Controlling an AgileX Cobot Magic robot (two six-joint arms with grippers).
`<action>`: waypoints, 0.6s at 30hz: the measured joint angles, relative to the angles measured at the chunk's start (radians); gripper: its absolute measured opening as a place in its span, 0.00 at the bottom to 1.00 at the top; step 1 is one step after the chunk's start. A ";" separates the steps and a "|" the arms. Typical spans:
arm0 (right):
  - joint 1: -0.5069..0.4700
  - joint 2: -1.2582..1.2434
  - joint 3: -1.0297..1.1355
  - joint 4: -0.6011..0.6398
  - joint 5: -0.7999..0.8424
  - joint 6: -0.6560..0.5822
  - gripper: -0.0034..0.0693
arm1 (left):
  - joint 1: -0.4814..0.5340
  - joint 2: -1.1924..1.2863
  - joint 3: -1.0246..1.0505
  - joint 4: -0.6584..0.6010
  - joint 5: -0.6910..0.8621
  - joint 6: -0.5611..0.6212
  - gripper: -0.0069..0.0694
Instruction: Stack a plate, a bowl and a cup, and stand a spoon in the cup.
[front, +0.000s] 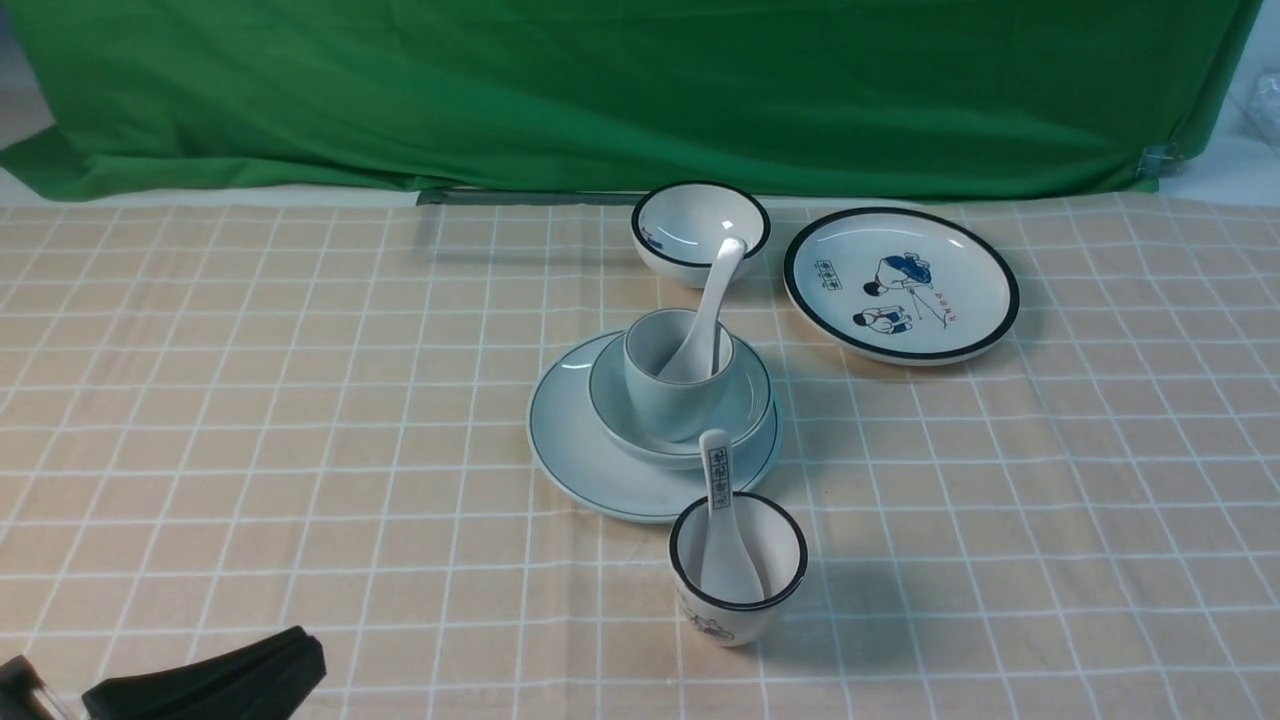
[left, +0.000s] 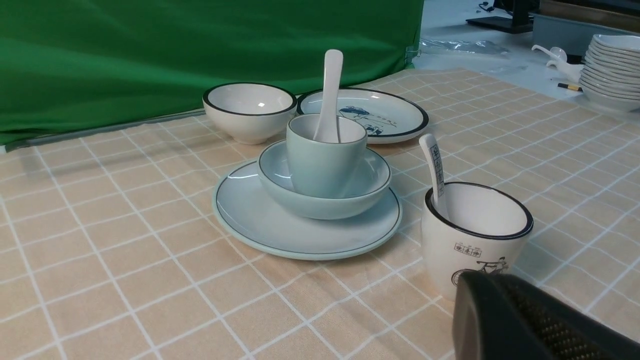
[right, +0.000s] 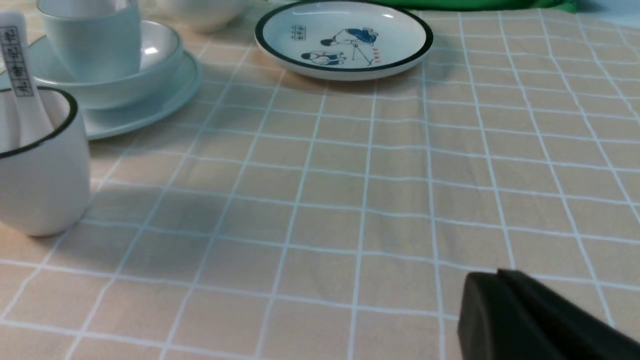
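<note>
At the table's middle the pale blue plate carries the shallow bowl, and the plain cup stands in that bowl. The plain white spoon leans upright inside the cup, handle up. The left wrist view shows the same stack: plate, bowl, cup, spoon. My left gripper is raised at the near left corner, shut and holding nothing, well away from the stack. My right gripper is shut and empty over bare cloth; it does not show in the front view.
A black-rimmed cup holding a printed spoon stands just in front of the stack. A black-rimmed bowl and a cartoon plate lie behind. A pile of white dishes sits off the far table edge.
</note>
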 joint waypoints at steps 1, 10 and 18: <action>0.000 0.000 0.000 0.000 0.000 0.000 0.08 | 0.000 0.000 0.000 0.000 0.000 0.000 0.10; 0.000 0.000 0.000 0.000 0.000 0.000 0.11 | 0.000 0.000 0.000 0.000 0.000 0.001 0.10; 0.000 0.000 0.000 0.000 0.000 0.000 0.15 | 0.000 0.000 0.000 0.000 -0.014 0.000 0.10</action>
